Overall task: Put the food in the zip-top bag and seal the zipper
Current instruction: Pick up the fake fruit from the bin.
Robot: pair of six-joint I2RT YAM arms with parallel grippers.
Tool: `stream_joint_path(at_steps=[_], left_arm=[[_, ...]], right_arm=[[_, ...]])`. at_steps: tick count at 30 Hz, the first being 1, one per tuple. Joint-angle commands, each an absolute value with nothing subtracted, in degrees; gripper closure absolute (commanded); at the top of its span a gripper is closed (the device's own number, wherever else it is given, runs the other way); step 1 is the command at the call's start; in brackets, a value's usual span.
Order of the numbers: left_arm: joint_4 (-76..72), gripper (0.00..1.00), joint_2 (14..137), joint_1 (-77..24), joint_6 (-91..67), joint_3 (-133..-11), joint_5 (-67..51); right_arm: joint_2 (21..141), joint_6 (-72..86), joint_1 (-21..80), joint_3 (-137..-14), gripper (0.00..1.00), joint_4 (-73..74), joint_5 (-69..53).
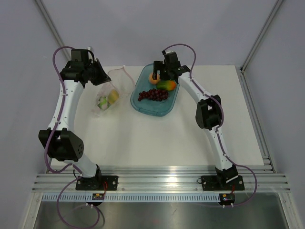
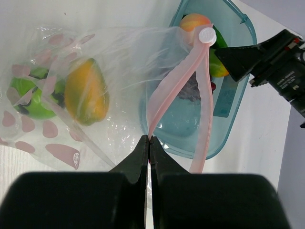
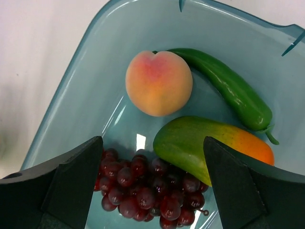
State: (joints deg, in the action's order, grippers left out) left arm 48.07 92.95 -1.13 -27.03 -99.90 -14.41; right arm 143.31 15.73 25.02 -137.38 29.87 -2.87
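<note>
Left arm: I see it run from its near-left base up the left side of the table (image 1: 157,138), with the wrist bent right over the far end of the bag (image 1: 112,93).
Left gripper (image 2: 148,143): the fingers are pressed together, and the pink zipper (image 2: 171,90) comes out from between them, so I read it as pinching the strip.
Zipper: it runs up from the fingers in two bands to a white slider (image 2: 207,36). The mouth gapes between them.
Bag: it lies left of the tray (image 1: 143,102), just beside it. I cannot tell whether they touch.
In the bag: the green fruit (image 2: 33,95) and the bagged mango (image 2: 86,95) sit side by side at the closed end.
Right arm: it arcs from the near-right base far and left, and the wrist points down over the far half of the tray.
Right gripper (image 3: 152,143): the fingers are spread wide with nothing between them, and it hangs above the fruit.
In the tray: I see the peach (image 3: 158,83) at the far end, with a green pepper (image 3: 228,90) beside it. The tray mango (image 3: 214,143) lies nearer, and the grapes (image 3: 143,188) touch its left end.
</note>
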Motion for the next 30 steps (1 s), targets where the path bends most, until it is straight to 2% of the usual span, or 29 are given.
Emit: stream_joint_path(at_steps=[1, 10, 25, 26, 30], left_arm=[[45.4, 1.00, 92.7, -1.1, -26.8, -100.2, -15.8], [44.7, 1.00, 92.7, -1.1, -27.0, -99.6, -18.5], [43.7, 1.00, 94.0, -1.3, -26.3, -98.3, -19.2], [43.9, 1.00, 94.1, -1.3, -25.9, -98.3, -19.0], [44.0, 1.00, 94.4, -1.3, -25.7, -98.3, -18.8]], right_arm=[[144.7, 11.8, 25.2, -141.2, 0.06, 25.0, -3.4], [153.0, 9.0, 25.9, -148.1, 0.01, 21.2, -3.7], [159.7, 10.3, 26.3, -149.2, 0.02, 11.8, -4.3], [159.5, 10.4, 26.3, -149.0, 0.04, 11.4, -4.0], [155.8, 11.0, 26.4, -145.4, 0.32, 9.8, -3.9]])
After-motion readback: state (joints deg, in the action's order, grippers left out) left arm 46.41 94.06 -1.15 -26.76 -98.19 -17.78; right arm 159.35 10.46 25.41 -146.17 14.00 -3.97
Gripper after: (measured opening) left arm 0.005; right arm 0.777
